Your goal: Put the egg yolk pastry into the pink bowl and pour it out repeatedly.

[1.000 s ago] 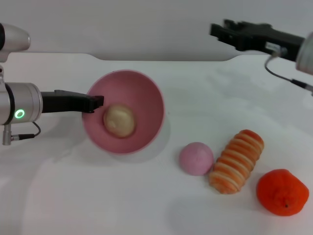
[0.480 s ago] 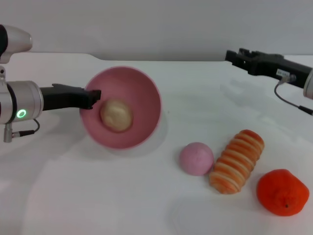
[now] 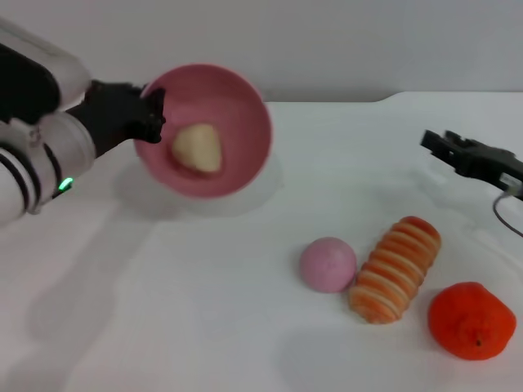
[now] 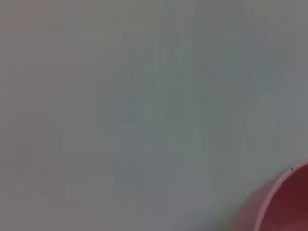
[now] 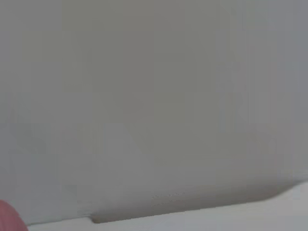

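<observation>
Egg yolk pastry (image 3: pixel 198 148) sits inside pink bowl (image 3: pixel 237 98), bowl now lifted off table (image 3: pixel 163 310), higher and farther than a second ago, mouth tipped toward near-right. Left gripper (image 3: pixel 151 114) clamped on bowl's left rim. Pour looks imminent; pastry not yet out. Right gripper (image 3: pixel 437 144) has pulled back to right edge, low; fingers — cannot tell. Pink ball (image 3: pixel 328 264), striped bread (image 3: pixel 395 269), orange fruit (image 3: pixel 471 320) lie near-right.

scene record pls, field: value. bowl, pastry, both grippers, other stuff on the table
pink bowl: off the table, tilted, mouth facing the camera
egg yolk pastry: inside the bowl, against its lower wall
left gripper: clamped on the bowl's left rim
right gripper: over the table's right side, holding nothing
table: pink ball, striped bread, orange fruit, in a row at front right
</observation>
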Action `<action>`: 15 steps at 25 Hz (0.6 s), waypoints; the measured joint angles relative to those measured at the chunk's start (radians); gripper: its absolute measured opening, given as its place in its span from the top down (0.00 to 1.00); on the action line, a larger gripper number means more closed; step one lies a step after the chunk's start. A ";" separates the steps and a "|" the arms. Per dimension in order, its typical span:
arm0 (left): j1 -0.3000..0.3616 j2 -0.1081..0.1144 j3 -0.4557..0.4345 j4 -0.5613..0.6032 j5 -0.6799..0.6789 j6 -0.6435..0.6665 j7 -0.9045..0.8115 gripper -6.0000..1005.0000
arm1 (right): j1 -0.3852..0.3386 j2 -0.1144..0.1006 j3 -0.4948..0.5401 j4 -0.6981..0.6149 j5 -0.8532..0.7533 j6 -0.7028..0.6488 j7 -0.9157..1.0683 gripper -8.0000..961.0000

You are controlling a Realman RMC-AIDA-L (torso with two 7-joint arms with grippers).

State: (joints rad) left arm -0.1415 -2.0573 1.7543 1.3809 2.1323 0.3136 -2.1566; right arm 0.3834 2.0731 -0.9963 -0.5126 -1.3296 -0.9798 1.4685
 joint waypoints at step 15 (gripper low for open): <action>-0.108 -0.019 0.771 -0.425 0.000 -1.316 0.505 0.99 | -0.051 0.004 0.047 0.030 0.015 -0.068 -0.005 0.50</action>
State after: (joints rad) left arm -0.2491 -2.0762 2.5255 0.9558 2.1323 -1.0022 -1.6512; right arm 0.3320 2.0771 -0.9497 -0.4828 -1.3145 -1.0480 1.4634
